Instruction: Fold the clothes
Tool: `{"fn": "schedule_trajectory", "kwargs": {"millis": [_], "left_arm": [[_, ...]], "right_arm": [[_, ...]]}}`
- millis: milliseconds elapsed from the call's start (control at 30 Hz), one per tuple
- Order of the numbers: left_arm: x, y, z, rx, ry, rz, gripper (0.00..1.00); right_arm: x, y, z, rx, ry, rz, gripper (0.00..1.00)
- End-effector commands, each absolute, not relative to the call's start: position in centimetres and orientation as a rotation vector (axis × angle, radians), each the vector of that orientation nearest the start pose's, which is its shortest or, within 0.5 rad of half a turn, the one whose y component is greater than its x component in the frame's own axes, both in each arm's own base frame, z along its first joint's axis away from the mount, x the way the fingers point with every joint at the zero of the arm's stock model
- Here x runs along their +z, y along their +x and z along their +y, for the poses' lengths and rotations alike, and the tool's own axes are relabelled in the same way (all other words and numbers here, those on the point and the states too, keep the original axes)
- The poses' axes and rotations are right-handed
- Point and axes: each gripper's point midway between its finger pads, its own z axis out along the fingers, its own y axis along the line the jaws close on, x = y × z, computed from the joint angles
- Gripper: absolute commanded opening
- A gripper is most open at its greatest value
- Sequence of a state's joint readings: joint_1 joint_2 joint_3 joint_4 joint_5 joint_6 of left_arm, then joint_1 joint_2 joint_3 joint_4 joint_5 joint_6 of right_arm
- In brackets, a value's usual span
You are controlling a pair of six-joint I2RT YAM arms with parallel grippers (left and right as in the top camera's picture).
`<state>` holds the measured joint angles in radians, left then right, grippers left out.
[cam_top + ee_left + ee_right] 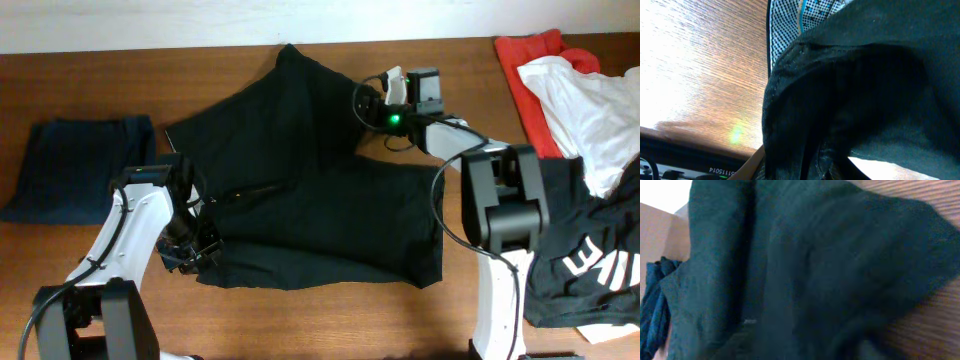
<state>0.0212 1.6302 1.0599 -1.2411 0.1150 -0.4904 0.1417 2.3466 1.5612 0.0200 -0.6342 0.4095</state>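
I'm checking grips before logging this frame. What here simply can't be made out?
- Left pincer: left wrist view, black garment covers the fingers; overhead, too dark and small.
- Right pincer: right wrist view, blurred garment fills the frame, fingers unseen.
- Clothes pile: overhead, cut off by the right edge.

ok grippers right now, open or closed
left gripper: hidden in the black garment, cannot tell
right gripper: at its top edge, cannot tell
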Motion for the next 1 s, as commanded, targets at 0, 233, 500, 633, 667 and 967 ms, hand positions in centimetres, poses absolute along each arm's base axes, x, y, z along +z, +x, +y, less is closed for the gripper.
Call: {"fn": "schedule_trajectory", "kwargs": {"millis": [0,233,500,633,667,967], "left_arm": [[6.2,21.8,-1.2,-0.090,-0.859,3.264,0.31],[6.1,22.7,-1.6,-0.145,-0.851,3.231,0.35],[5.9,24.7,-2.4,-0.252,-0.829,3.162,0.41],[5.9,26.2,-2.9,-0.318,-0.807,3.108,0.46],[5.9,26.5,-3.0,-0.329,-0.800,3.097,0.46],[7.6,27.0,-2.5,-0.299,-0.582,3.072,0.47]], "right_arm": [[1.7,56.4,18.3,0.975,0.026,2.378,0.04],[5.9,58.6,9.8,0.872,0.137,2.450,0.04],[5.8,52.6,1.8,0.854,0.444,2.749,0.97],[5.1,49.0,-0.1,0.874,0.515,2.869,0.99],[5.0,48.0,-0.8,0.882,0.548,2.897,0.99],[9.0,38.9,-8.4,0.299,0.845,3.154,0.99]]}}
